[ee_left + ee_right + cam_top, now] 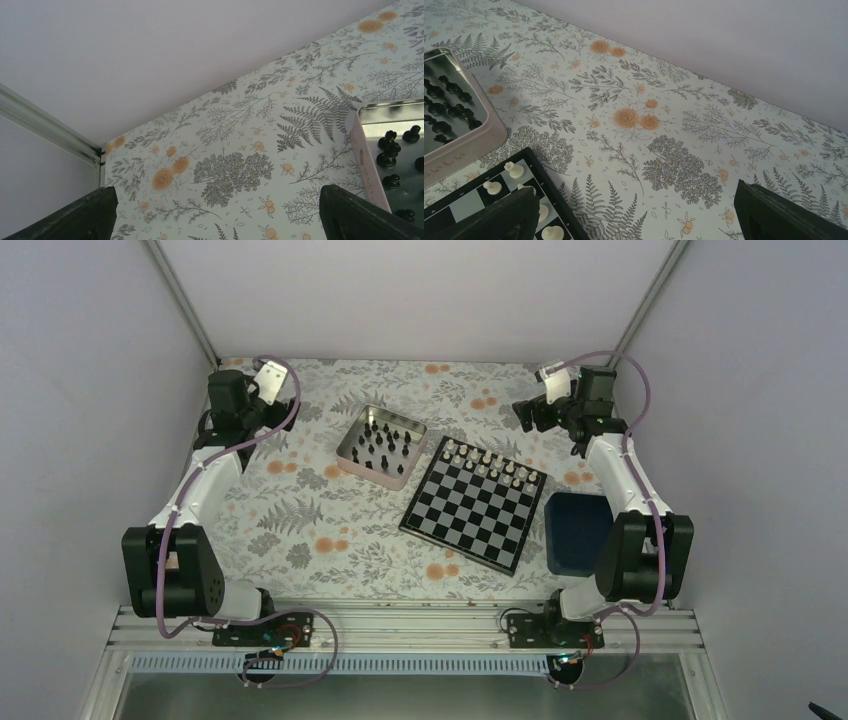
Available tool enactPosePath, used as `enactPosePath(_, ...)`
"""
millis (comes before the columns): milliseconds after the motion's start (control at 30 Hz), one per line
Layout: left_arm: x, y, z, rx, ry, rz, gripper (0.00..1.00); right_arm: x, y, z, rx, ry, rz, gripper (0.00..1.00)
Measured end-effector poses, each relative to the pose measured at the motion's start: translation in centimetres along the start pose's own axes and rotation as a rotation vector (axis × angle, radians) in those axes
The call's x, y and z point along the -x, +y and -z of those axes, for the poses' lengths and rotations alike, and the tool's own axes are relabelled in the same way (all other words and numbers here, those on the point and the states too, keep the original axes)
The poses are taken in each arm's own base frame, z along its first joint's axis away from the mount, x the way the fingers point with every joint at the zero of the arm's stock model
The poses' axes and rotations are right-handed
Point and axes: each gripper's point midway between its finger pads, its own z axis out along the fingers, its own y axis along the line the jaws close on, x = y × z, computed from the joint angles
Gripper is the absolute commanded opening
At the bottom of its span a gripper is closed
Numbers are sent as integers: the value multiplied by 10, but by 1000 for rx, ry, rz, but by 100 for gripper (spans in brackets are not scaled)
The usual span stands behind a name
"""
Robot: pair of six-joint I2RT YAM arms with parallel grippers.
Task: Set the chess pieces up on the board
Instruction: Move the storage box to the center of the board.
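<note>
Jaws agape; glossy checkered square board (475, 512).

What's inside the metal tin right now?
Small black chess pieces, scattered over the shiny floor of the tin; no white ones. From above nothing covers them, but they are too small to count exactly.

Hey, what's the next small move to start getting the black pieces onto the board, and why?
Probably swing the left gripper right and down over the tin, onto one black chess piece. Its jaws stand open and empty, the black pieces lie in the tin, the board's near rows are bare, and this arm looks nearer the tin.
</note>
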Motion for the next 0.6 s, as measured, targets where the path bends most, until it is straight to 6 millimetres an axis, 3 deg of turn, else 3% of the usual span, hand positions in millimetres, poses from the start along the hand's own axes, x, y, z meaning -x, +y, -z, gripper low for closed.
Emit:
enactPosePath(467, -2, -2, 0, -15, 11, -24, 100, -2, 0, 0, 1, 10, 13, 100)
enactPosePath(533, 0, -7, -1, -46, 12, -38, 94, -3, 0, 0, 1, 10, 13, 100)
enactPosePath(600, 5, -15, -3, -96, 12, -58, 80, -3, 0, 0, 2, 12, 13, 100)
